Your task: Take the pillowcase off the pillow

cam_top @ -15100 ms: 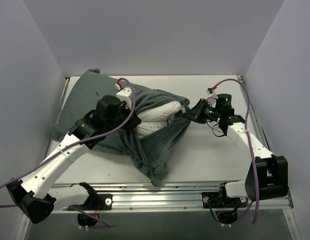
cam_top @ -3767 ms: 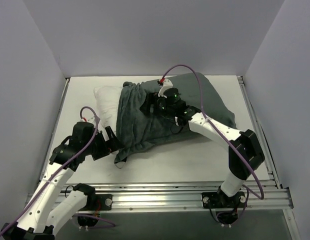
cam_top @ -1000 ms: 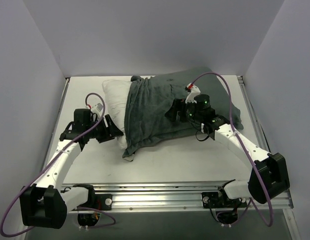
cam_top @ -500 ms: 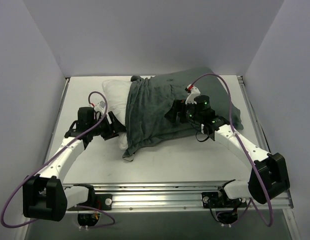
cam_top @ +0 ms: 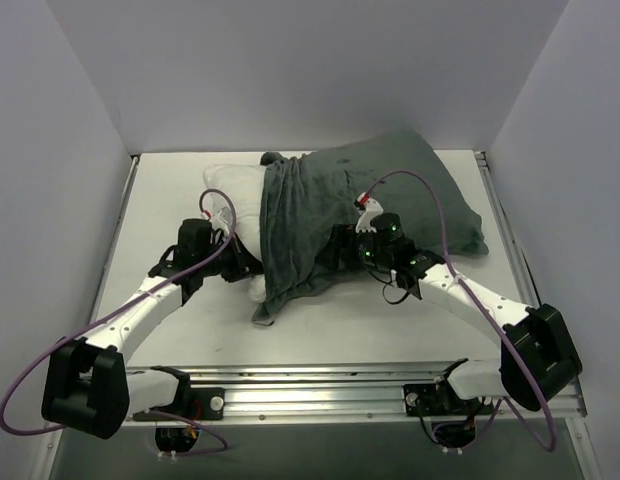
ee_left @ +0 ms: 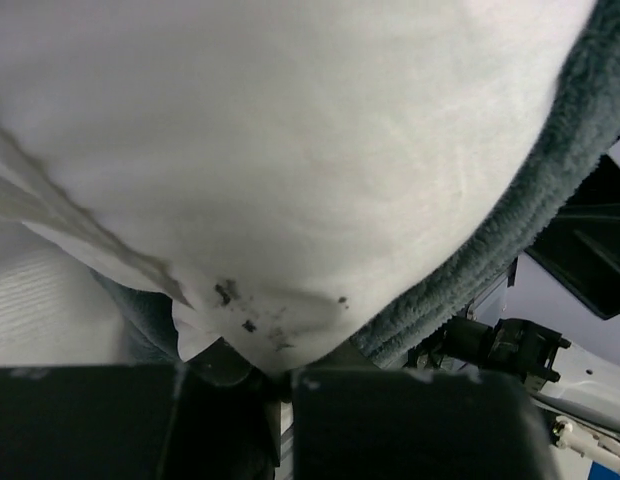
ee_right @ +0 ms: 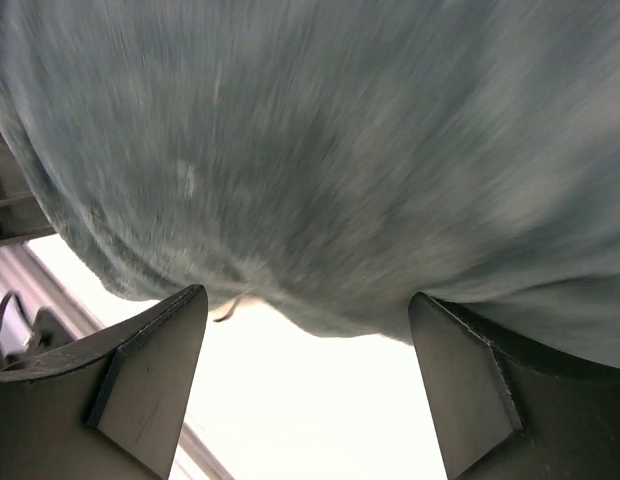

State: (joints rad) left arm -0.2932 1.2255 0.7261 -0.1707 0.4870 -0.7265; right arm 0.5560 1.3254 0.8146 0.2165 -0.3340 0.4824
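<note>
The white pillow (cam_top: 233, 192) lies at the back of the table, its left end bare. The grey-green pillowcase (cam_top: 390, 190) covers the rest of it, with a loose flap hanging toward the near side (cam_top: 275, 300). My left gripper (cam_top: 242, 268) is shut on the pillow's near corner; in the left wrist view white pillow (ee_left: 290, 150) fabric is pinched in the left gripper (ee_left: 275, 365), with the pillowcase (ee_left: 510, 230) edge to its right. My right gripper (cam_top: 328, 255) stands open at the pillowcase's near edge. In the right wrist view the right gripper (ee_right: 305, 390) has nothing between its fingers, and the pillowcase (ee_right: 320, 150) lies just beyond.
White walls close in the table (cam_top: 410, 320) on the left, back and right. An aluminium rail (cam_top: 310, 385) runs along the near edge between the arm bases. Purple cables loop above both wrists.
My left gripper has moved right to the pillow's near corner and shut on it. My right gripper has slid left and nearer along the pillowcase, staying open.
</note>
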